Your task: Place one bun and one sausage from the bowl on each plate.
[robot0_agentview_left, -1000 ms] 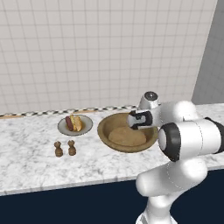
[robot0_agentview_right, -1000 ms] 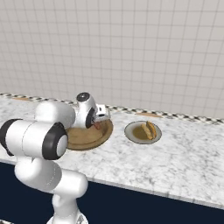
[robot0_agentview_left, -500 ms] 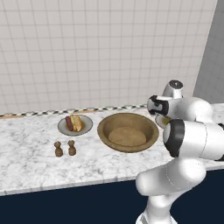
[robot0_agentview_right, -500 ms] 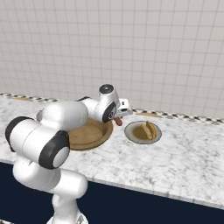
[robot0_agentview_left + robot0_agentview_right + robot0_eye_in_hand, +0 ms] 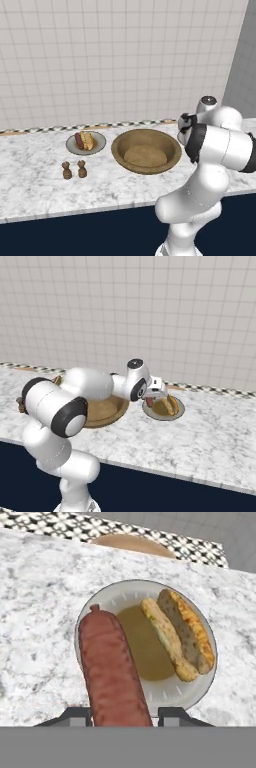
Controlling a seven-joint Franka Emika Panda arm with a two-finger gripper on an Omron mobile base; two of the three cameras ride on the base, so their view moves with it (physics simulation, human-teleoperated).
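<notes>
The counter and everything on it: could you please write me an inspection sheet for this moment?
Surface: marble counter, checkered strip along the tiled wall.
Job's things: wooden bowl, nothing loose seen in it; left plate holds a bun and a sausage; right plate holds a bun; second sausage is above this plate.
Clutter: two small brown shakers in front of the left plate.
Claw: claw shut on the second sausage over the right plate.
Cables: nothing seen.
Surroundings: tiled wall; dark cabinet front below.
</notes>
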